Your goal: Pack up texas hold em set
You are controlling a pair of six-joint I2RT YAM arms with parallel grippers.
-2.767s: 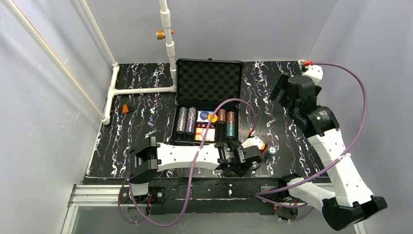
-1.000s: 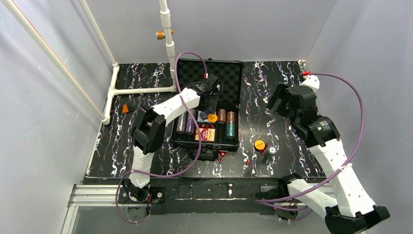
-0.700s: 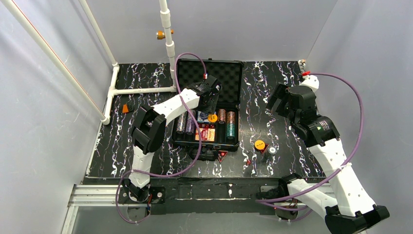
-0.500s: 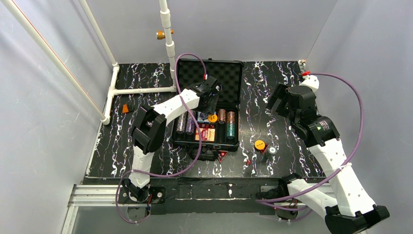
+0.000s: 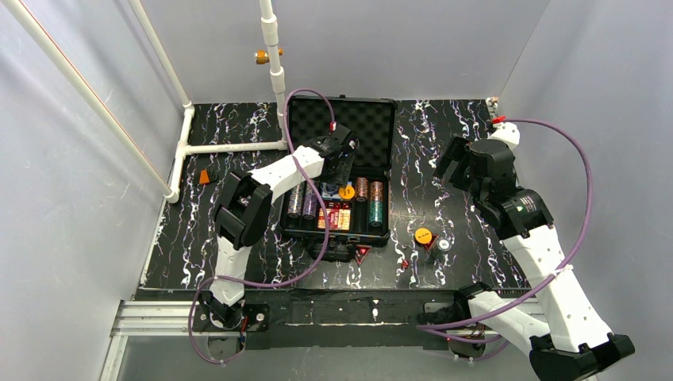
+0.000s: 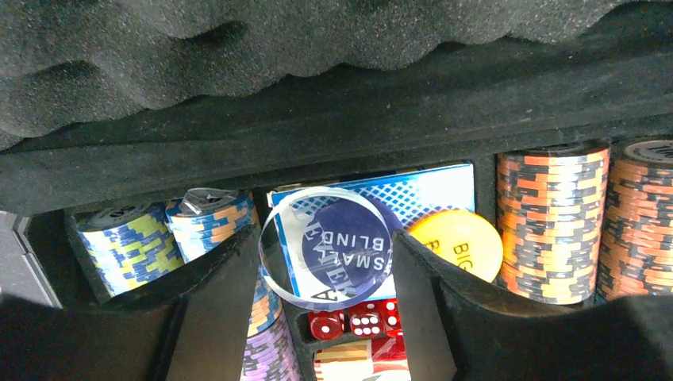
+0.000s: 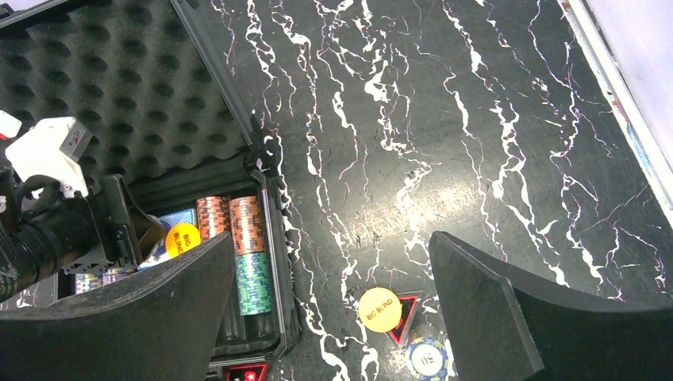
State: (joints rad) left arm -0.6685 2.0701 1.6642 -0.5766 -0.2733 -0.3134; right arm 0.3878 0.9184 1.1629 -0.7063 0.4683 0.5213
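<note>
**Desk:** Where's the poker set on your screens?

**Me:** I've got the black rectangular hard case [image 5: 373, 131] at the far middle of the black marbled worktop [image 5: 182, 230], with its egg-crate foam lid [image 7: 103, 95] raised. Inside I can see rows of orange-and-grey poker chips [image 6: 551, 226], a blue card deck [image 6: 432, 182], red dice [image 6: 367, 324] and an orange round "BIG BLIND" disc [image 6: 464, 238].

**Desk:** And your left hand?

**Me:** My left hand [image 6: 324, 242] hangs over the case's tray. It is grasping a clear round piece by its edges, above the "SMALL BLIND" disc on the deck.

**Desk:** The right?

**Me:** My right hand [image 7: 332, 238] is released, fingers spread wide, hovering over the worktop to the right of the case. Nearer me, a second orange "BIG BLIND" disc [image 7: 379, 309] lies on the worktop, just beside a blue-and-white chip [image 7: 428, 357].
</note>
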